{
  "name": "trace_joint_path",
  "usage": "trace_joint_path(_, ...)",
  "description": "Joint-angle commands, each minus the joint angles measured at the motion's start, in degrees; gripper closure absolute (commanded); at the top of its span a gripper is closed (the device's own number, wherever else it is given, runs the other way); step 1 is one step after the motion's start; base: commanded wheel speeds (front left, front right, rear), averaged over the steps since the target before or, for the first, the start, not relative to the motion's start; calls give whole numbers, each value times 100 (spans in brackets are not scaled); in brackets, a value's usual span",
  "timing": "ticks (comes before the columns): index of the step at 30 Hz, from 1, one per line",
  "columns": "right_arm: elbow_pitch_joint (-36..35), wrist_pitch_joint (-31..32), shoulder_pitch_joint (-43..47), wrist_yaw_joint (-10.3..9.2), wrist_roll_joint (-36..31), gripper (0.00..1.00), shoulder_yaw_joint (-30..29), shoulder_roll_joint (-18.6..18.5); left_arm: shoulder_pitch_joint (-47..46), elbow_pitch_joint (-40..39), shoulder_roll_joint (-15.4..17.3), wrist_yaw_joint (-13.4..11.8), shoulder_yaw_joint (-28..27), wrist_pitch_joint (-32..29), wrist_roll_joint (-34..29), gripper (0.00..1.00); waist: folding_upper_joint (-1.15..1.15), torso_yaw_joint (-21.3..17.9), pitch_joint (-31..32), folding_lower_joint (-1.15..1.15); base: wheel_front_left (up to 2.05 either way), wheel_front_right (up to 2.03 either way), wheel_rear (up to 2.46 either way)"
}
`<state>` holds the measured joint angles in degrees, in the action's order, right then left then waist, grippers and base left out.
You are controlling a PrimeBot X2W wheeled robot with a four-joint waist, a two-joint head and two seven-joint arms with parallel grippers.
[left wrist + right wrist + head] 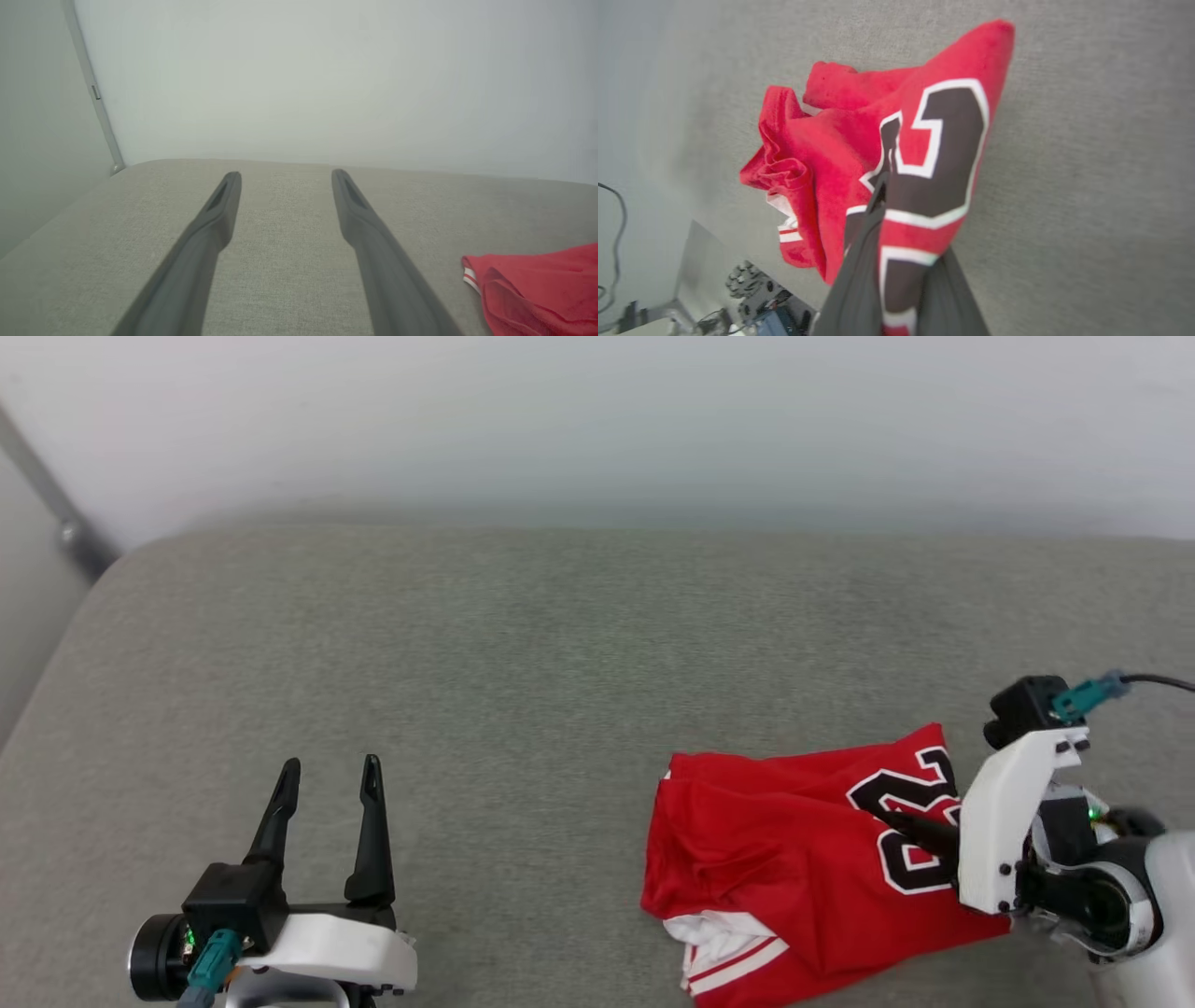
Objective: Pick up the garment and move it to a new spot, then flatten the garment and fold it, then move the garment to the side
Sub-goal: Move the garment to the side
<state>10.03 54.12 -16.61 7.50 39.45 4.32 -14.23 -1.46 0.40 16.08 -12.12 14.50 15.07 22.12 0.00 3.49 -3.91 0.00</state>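
White wrist shells [1004,821], black tapered fingers [373,831], teal plugs [1083,697]

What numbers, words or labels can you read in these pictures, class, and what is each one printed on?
"2": black digit edged in white, on the red garment.
Second digit next to it: creased and partly covered by the right gripper, not readable for certain.
No other words, labels or brands can be read.
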Motion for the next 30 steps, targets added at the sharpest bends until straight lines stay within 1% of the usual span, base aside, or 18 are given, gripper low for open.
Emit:
trace_joint_path(1, -160, -41, -88, -2, -215, 100, 189, -241, 59, 7, 4, 25, 3, 11, -44, 0, 0, -289, 13, 0, 0, 0, 0)
trace_joint_path(2, -279, -52, -139, -3, -336, 100, 365, -397, 68, 3, 4, 45, -4, 11, -52, 0, 0, -402, 3, 0, 0, 0, 0)
trace_joint_path(4, -435, -56, -249, -2, -511, 100, 644, -592, 66, -15, 10, 62, -43, 11, -80, 0, 0, -674, -26, 0, 0, 0, 0)
trace_joint_path(7, -538, -65, -440, -2, -649, 100, 797, -875, -26, -78, 1, 97, -60, 11, -131, 0, 0, -1099, -161, 0, 0, 0, 0)
trace_joint_path(10, -551, -168, -655, -2, -787, 100, 852, -1059, -191, -139, 23, 131, -37, 11, -199, 0, 0, -1531, -414, 0, 0, 0, 0)
trace_joint_path(11, -562, -227, -769, -2, -821, 100, 867, -1109, -247, -178, 54, 119, -48, 11, -237, 0, 0, -1704, -553, 0, 0, 0, 0)
trace_joint_path(12, -449, -449, -1060, -2, -857, 100, 783, -1266, -532, -317, 154, 131, -28, -61, -361, 0, 0, -2118, -1024, 0, 0, 0, 0)
trace_joint_path(15, -203, -762, -1361, -2, -875, 100, 624, -1421, -937, -527, 305, 172, 15, -216, -524, 0, 0, -2442, -1613, 0, 0, 0, 0)
trace_joint_path(17, 63, -1032, -1565, -2, -889, 100, 488, -1499, -1247, -683, 385, 203, 71, -355, -665, 0, 0, -2584, -1993, 0, 0, 0, 0)
trace_joint_path(20, 563, -1456, -1881, -3, -970, 100, 221, -1639, -1723, -946, 526, 261, 151, -597, -871, 0, 0, -2692, -2516, 0, 0, 0, 0)
trace_joint_path(25, 1493, -2270, -2422, -3, -1184, 100, -249, -1760, -2333, -1403, 705, 393, 329, -1050, -1173, 0, 0, -2717, -3190, 0, 0, 0, 0)
trace_joint_path(28, 1995, -2840, -2751, -2, -1298, 100, -471, -1742, -2557, -1666, 775, 425, 413, -1279, -1300, 0, 0, -2691, -3468, 0, 0, 0, 0)
trace_joint_path(30, 2315, -3228, -2940, -3, -1382, 100, -576, -1660, -2653, -1821, 816, 441, 444, -1415, -1363, 0, 0, -2688, -3620, 0, 0, 0, 0)
